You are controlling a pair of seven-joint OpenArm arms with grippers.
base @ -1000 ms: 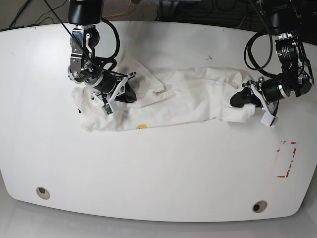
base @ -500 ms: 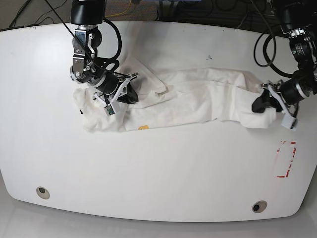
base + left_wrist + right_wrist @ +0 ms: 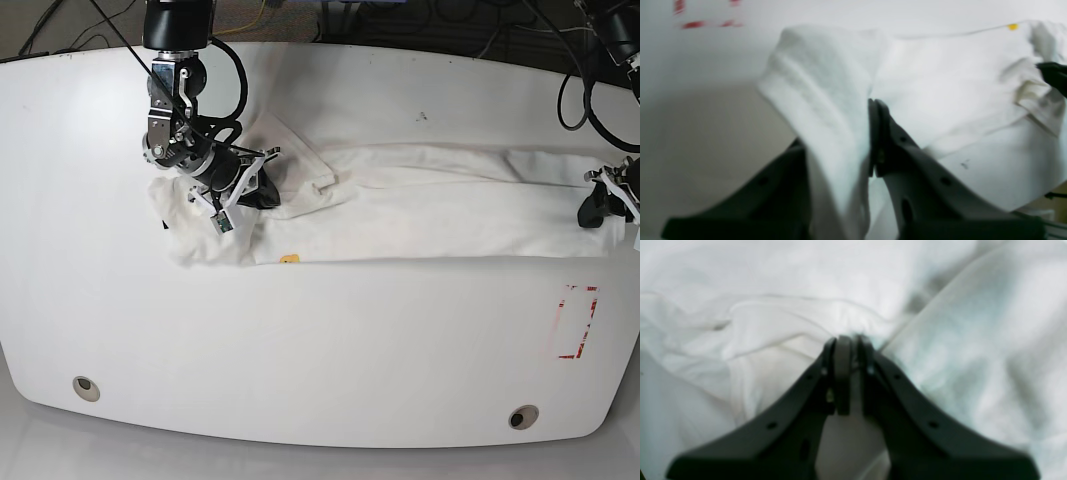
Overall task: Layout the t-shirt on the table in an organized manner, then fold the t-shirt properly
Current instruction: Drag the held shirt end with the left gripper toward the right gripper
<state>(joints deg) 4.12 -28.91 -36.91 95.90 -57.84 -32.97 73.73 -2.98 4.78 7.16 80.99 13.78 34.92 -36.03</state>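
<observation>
Nearest the base camera, the front of the worktop (image 3: 300, 350) is lying bare apart from two grommet holes (image 3: 87, 387) and a red tape outline (image 3: 577, 321) toward the left arm's side.

Farther back, the t-shirt (image 3: 400, 205) is lying across the middle of the worktop as a long, narrow white band, drawn out sideways between the two arms, with a small yellow emblem (image 3: 290, 258) showing near its front edge. The end by the right arm is bunching into a crumpled mass, while the rest is looking fairly taut and flat.

The left gripper (image 3: 607, 203) is sitting at the far end of the band near the worktop's edge; in its wrist view its jaws are pressing together on a ridge of white cloth, so it is pinching the t-shirt. The right gripper (image 3: 232, 182) is resting over the bunched end; its wrist view shows the jaws nearly closed with their tips buried in a fold, and it appears to be gripping fabric too.

The step in hand seems to be the laying-out: stretching the garment to its length. The next move is probably calling for spreading the bunched end and opening the band front to back, so that the body and sleeves are lying flat before any fold is begun.
</observation>
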